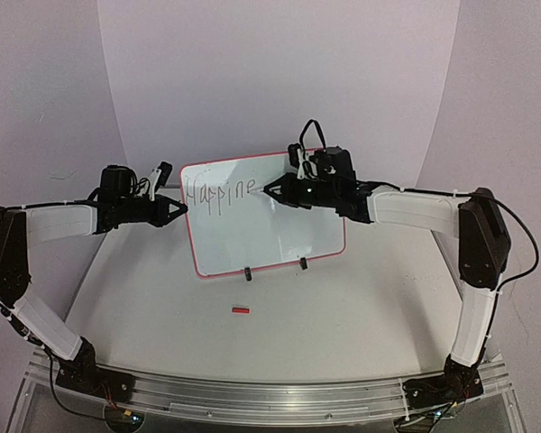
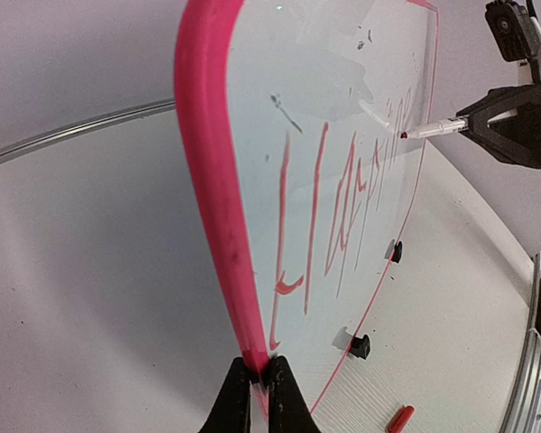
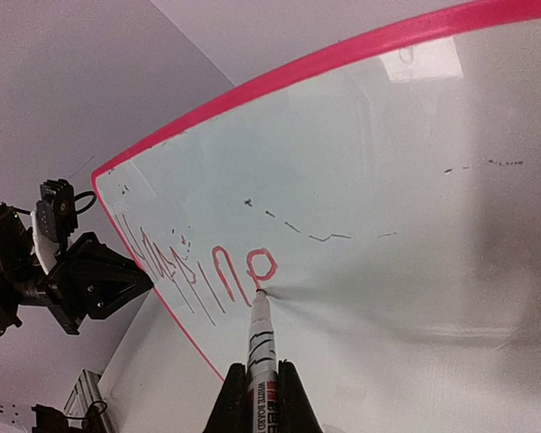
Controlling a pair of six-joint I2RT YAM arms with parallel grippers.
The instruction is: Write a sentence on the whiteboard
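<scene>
While left gripper (image 1: 183,209) clamps whiteboard (image 1: 270,236), right gripper (image 1: 270,190) pinches marker (image 3: 260,338).

The board (image 1: 270,230) is white, its frame (image 2: 207,180) a bright pinkish red, its two feet (image 1: 248,273) black. The writing (image 3: 243,271) shows red in the wrist views (dark grey from above). The marker (image 3: 260,347) is white with black bands and red-and-black lettering. A small piece (image 1: 241,310) on the table (image 1: 343,307) is red; the table is white. The left gripper (image 1: 182,208) and right gripper (image 1: 269,190) are black, the arms (image 1: 59,221) white with black joints. The backdrop (image 1: 252,72) is pale lilac.
</scene>
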